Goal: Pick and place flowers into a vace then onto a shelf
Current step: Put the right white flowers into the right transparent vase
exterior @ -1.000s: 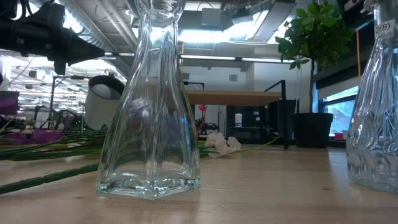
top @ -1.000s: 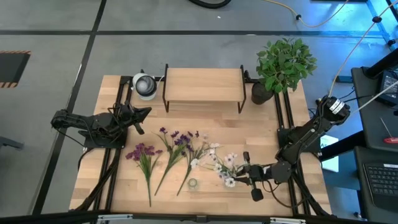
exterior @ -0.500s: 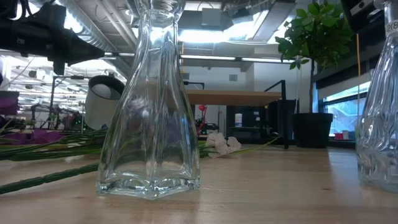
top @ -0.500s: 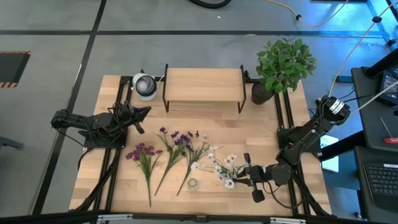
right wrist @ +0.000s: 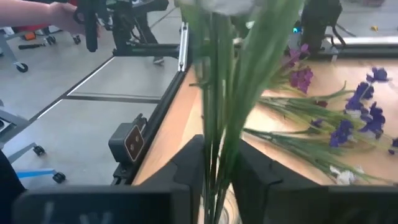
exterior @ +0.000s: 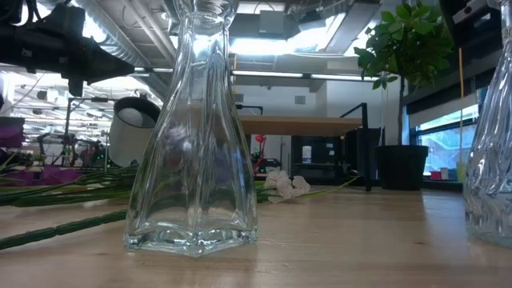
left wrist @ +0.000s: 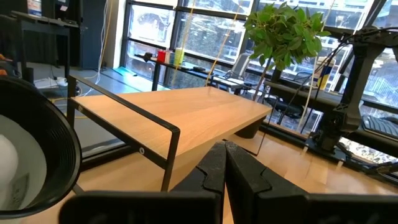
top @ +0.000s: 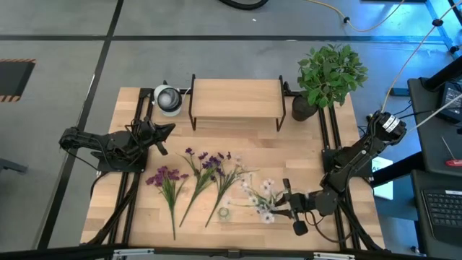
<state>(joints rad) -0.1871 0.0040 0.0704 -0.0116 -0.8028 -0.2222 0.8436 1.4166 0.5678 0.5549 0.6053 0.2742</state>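
The white flower spray point(top: 263, 201) is at the right, near the front edge, its green stems point(right wrist: 219, 112) running up between the fingers of my right gripper point(right wrist: 219, 168), which stand slightly apart. A glass vase point(exterior: 490, 160) is at the low view's right edge. Another glass vase point(exterior: 192, 136) stands upright on its base left of it point(top: 224, 213). Three purple flowers point(top: 196, 173) lie flat on the table. The shelf point(top: 236, 99) stands at the back. My left gripper point(top: 167, 132) waits shut at the left. My right gripper has one finger point(right wrist: 186, 174) on each side of the white spray's green stems point(right wrist: 217, 143), which pass upright through the narrow gap. The fingers come level from the table's right side. Whether they touch the stems cannot be told.
A bushy potted plant point(top: 330, 72) stands at the back right beside the shelf. A round black and white object point(top: 168, 98) sits at the shelf's left end. Black frame rails point(top: 133, 180) run along both sides of the table.
The white spray's blossoms have swung a little toward the table's near edge. In the low view the glass vase at the right has shifted farther right.
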